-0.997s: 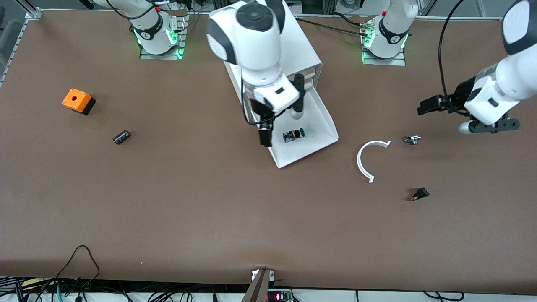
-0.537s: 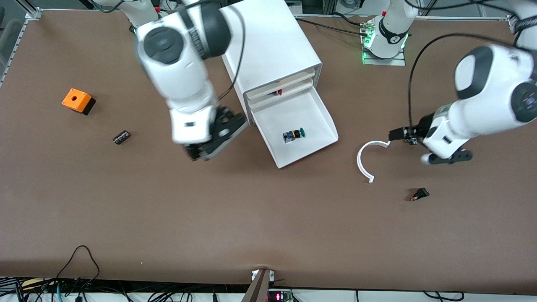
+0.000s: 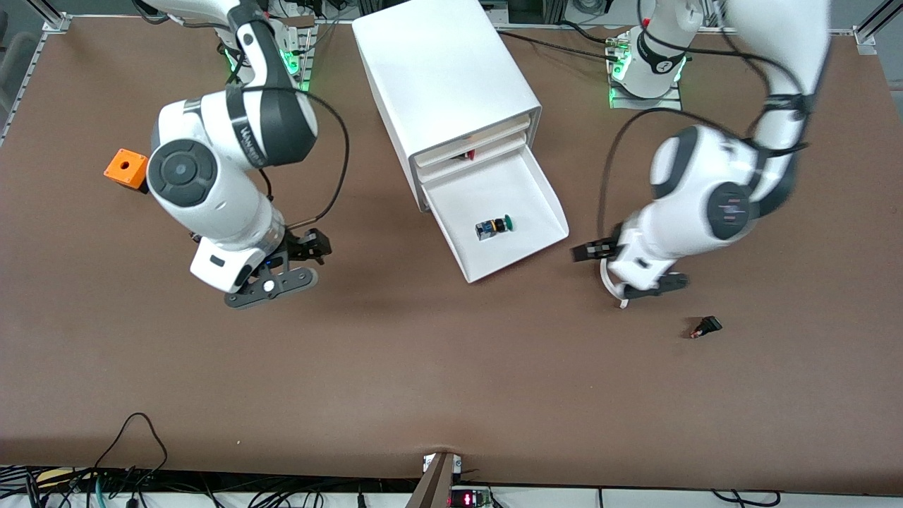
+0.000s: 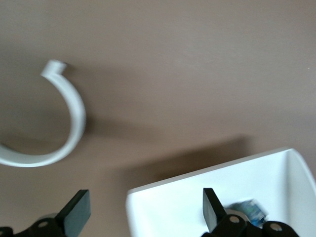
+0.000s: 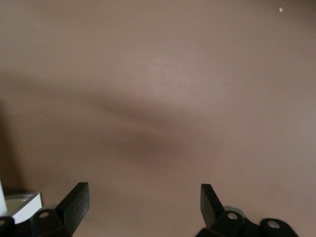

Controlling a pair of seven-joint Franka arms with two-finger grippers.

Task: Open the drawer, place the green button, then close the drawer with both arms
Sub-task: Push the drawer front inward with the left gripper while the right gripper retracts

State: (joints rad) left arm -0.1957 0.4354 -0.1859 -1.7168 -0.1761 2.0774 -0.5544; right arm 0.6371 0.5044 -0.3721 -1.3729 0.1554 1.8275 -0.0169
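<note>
— What's lowest in the front frame?

— I see a small dark part (image 3: 706,327) at lower right of the table (image 3: 423,367), alone on the brown top. Just above it in the frame hangs my left gripper (image 3: 630,271), over the white ring (image 3: 608,276), right of center. Its jaws are spread and hold nothing; in the left wrist view both fingers (image 4: 76,213) stand wide apart with the drawer's white corner and some table between them, and the ring (image 4: 69,116) curves at that view's upper left.

— And the right one?

— My right gripper (image 3: 300,264) sits left of center, over bare table, jaws spread as well. The right wrist view shows its fingers (image 5: 76,200) wide apart and only brown surface between them.

— Where's the button?

— The button (image 3: 494,226) lies on its side in the drawer (image 3: 536,204), just right of center, green cap pointing toward the left arm's end. The drawer is pulled out of the cabinet (image 3: 444,77), which fills the top center. From the left wrist view I catch the drawer's corner (image 4: 197,197) at lower right, with a bit of the button (image 4: 249,211) partly hidden by a finger.

— Anything else higher up?

— An orange box (image 3: 125,168) at the left of the frame, partly covered by my right arm (image 3: 211,169). The left arm (image 3: 719,197) bends down from the upper right.
</note>
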